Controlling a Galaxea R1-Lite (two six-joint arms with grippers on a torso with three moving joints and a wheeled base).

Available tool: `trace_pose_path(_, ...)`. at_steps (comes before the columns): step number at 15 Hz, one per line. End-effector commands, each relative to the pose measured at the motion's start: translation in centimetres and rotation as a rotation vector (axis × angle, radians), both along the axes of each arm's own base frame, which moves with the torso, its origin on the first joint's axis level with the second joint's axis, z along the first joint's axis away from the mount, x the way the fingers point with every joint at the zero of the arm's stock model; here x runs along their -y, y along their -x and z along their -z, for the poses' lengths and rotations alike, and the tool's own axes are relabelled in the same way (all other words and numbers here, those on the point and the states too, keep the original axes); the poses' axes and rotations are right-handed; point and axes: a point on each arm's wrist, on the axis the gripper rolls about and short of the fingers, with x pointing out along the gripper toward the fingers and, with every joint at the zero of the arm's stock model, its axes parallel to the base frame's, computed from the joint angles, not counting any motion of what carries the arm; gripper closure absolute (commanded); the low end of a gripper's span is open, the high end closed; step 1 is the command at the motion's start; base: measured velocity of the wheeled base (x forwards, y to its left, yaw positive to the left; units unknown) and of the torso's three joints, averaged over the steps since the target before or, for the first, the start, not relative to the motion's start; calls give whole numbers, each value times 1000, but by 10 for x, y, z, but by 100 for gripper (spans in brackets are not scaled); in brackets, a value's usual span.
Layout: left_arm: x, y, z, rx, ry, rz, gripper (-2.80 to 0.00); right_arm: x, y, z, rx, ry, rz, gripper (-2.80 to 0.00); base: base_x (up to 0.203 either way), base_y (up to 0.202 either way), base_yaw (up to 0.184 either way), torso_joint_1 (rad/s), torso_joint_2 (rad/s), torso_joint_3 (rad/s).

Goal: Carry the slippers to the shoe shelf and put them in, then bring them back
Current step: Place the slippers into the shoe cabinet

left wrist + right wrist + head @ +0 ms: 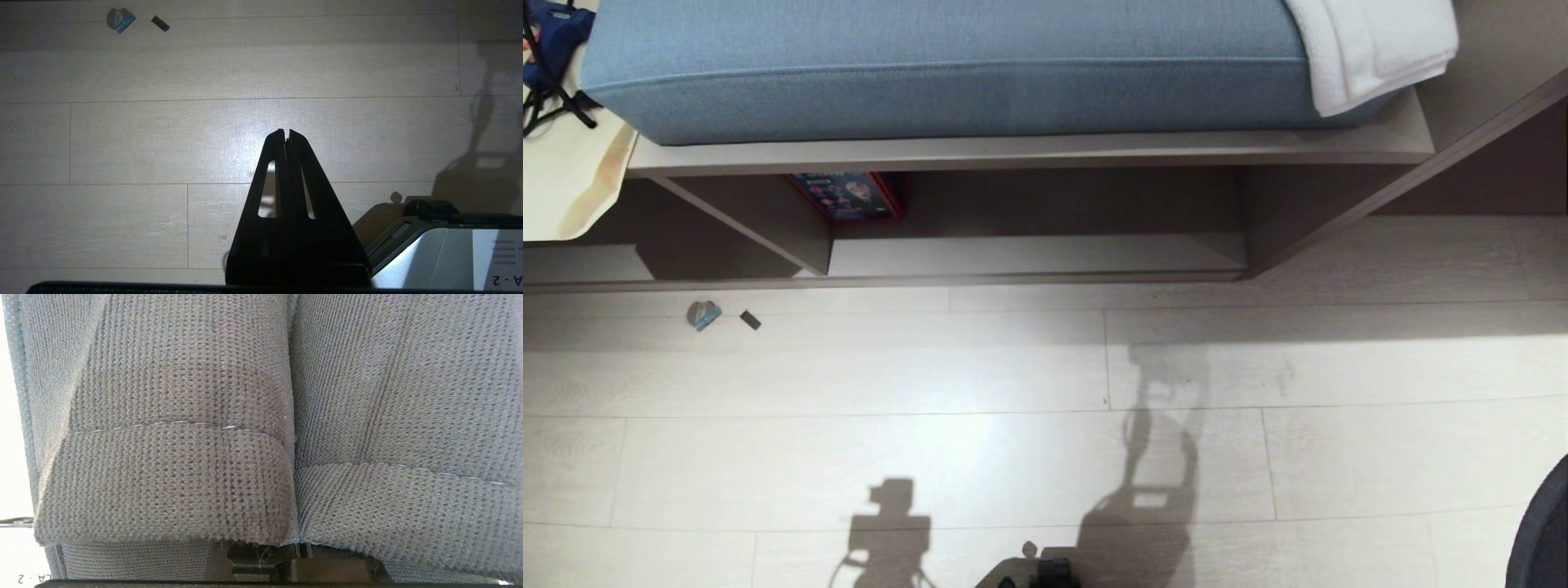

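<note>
The pair of dark grey knitted slide slippers (163,457) fills the right wrist view, pressed side by side against the right tool, which is clamped shut on them; its fingers are hidden behind the fabric. The low taupe laminate shoe shelf (1029,155) stands under a blue cushion (931,65), its wide compartment open toward the pale plank floor (1013,384). To do this well, bend low and slide the pair in flat, clear of the shelf's upright panel. The left tool (286,132), closed and empty, hangs over the floor before the shelf. Neither arm shows in the head view.
</note>
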Motion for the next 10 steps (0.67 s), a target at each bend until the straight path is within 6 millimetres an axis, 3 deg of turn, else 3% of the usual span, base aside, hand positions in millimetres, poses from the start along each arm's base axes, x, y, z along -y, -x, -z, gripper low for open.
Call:
trace_pose_path(1,0,0,0,-1,0,-1,0,0,0,0,1,-1,-1,0,0,0,0,7,2,-202)
trace_pose_path(10,0,0,0,-1,2,-1,0,0,0,0,0,-1,1,0,0,0,0,2,3,-198)
